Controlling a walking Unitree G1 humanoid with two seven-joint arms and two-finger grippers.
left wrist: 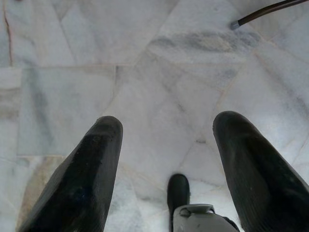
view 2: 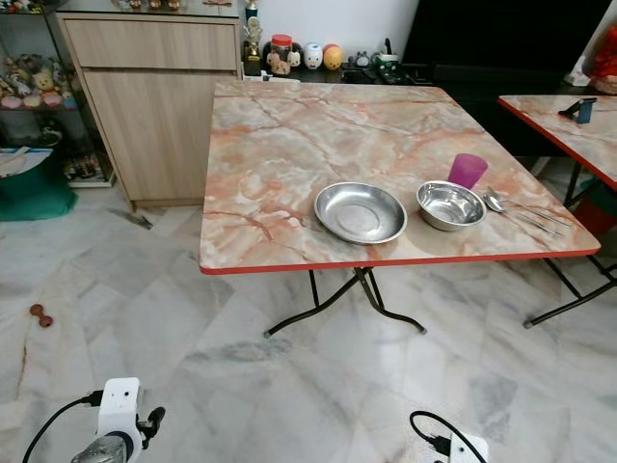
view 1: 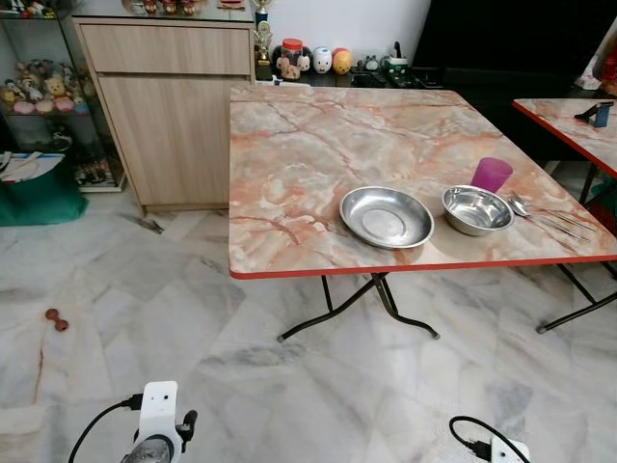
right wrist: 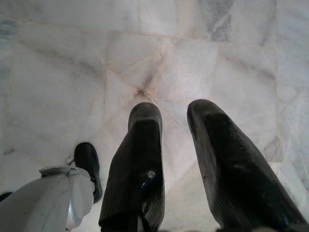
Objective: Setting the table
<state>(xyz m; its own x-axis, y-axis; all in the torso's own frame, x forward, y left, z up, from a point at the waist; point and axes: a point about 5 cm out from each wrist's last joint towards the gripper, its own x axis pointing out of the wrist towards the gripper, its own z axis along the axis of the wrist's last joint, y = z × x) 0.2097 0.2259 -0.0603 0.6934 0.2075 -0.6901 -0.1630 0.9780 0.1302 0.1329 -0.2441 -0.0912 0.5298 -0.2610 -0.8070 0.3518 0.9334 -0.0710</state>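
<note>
1. A square folding table (view 1: 318,164) with a marble-patterned orange top and a red edge stands on a pale marble tile floor (view 1: 193,318). It is seen from the robot's head, a little way in front of the robot.
2. Near the table's front edge, about midway along it, lies a shallow steel plate (view 1: 387,216).
3. Just beside the plate, to its right, sits a smaller, deeper steel bowl (view 1: 477,209).
4. A purple cup (view 1: 492,175) stands upright just behind the bowl.
5. Steel cutlery (view 1: 549,218) — a spoon bowl can be made out, the rest is too thin to tell apart — lies just right of the bowl, near the table's right edge.
6. The left gripper (left wrist: 166,145) hangs low over bare floor, well apart from the table. Its two black fingers are spread wide with nothing between them.
7. The right gripper (right wrist: 176,145) also hangs over the floor. Its fingers are parted by a narrower gap and grasp nothing.
8. Behind the table on the left stands a light wooden cabinet (view 1: 169,106), with small figurines (view 1: 313,60) lined up on a dark shelf to its right.
9. A second, similar table (view 1: 574,121) shows at the far right — a small blue object rests on it.
</note>
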